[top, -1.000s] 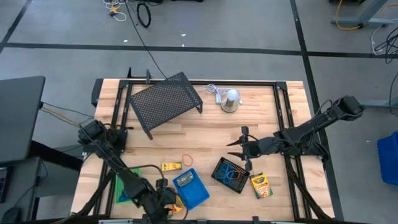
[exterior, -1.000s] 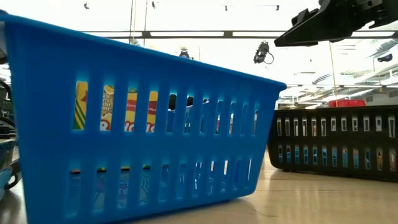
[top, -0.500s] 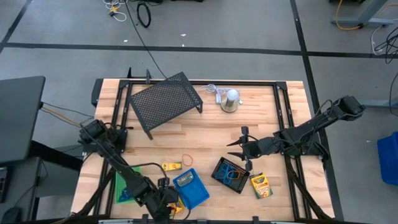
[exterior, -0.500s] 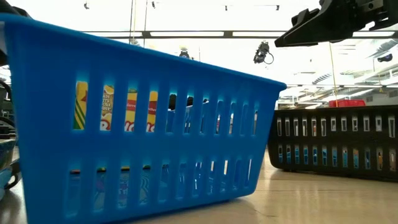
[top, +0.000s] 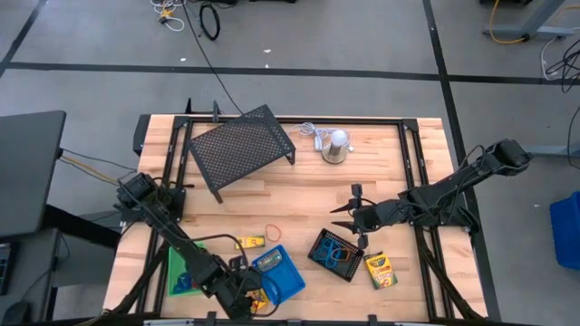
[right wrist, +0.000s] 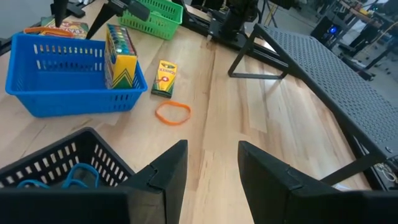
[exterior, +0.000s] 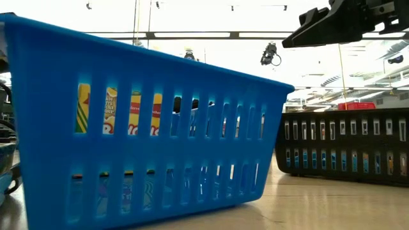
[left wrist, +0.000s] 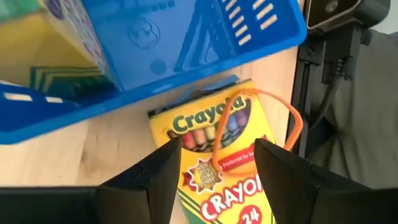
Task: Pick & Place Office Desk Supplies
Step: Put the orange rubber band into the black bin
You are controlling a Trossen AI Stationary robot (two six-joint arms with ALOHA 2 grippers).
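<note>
Left wrist view is showing me the step in hand: my left gripper [left wrist: 214, 163] is hovering with its fingers spread over a crayon box [left wrist: 211, 158] lying flat on the table against the blue tray [left wrist: 186, 50], with an orange elastic loop [left wrist: 261, 124] draped across the box. I am judging this as the approach to a pick; the next move is calling for me to lower, straddle the box without snagging the loop, then close.

The high view is hiding that box almost wholly under the left gripper [top: 246, 297], but it is giving me the layout: the blue tray [top: 292, 284], the green tray [top: 174, 272], the black-mesh tray [top: 319, 246] with loops inside, a second crayon box [top: 249, 242] and a third [top: 381, 269].

The right gripper [top: 352, 212] is waiting above the mesh tray, fingers parted and holding nothing; its wrist view is showing another orange loop [right wrist: 173, 112] loose on the wood.
</note>
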